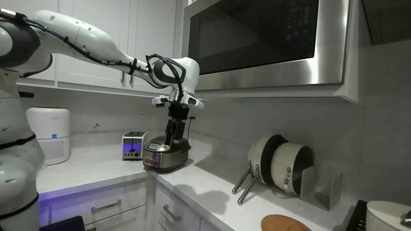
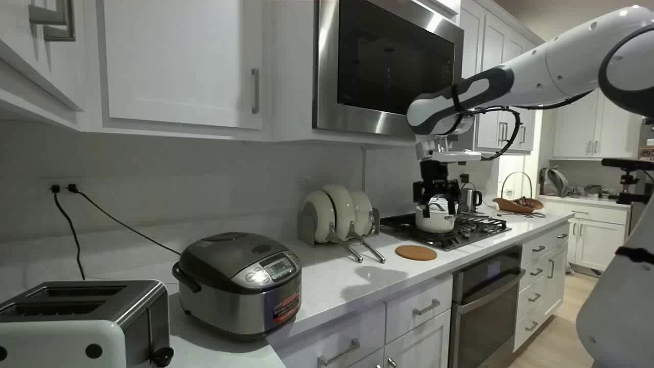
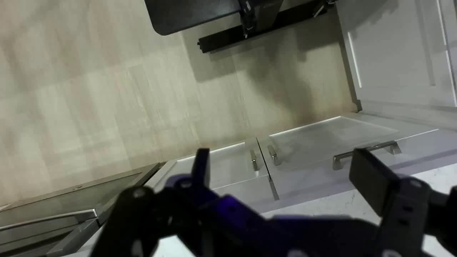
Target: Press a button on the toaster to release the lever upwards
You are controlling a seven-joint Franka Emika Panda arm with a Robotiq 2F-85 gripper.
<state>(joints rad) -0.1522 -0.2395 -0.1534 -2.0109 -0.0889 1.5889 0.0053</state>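
The toaster (image 1: 138,141) is a small brushed-steel box with a dark top, standing on the counter beside the rice cooker. In an exterior view its end glows blue, with a black lever low in its slot and small controls beneath. Its side and top slots show large in an exterior view (image 2: 61,337), with the black lever knob low at the right. My gripper (image 3: 282,169) is open and empty, fingers wide apart and pointing down. It hangs in the air, apart from the toaster, as both exterior views (image 1: 172,139) (image 2: 439,204) show. The toaster is out of the wrist view.
A rice cooker (image 1: 168,158) stands next to the toaster, also seen in an exterior view (image 2: 219,291). Pans (image 2: 342,209) stand in a rack, near a cork mat (image 2: 416,252) and a pot (image 2: 434,221) on the stove. A microwave (image 1: 257,73) hangs above. A white cylinder (image 1: 53,134) stands near the arm.
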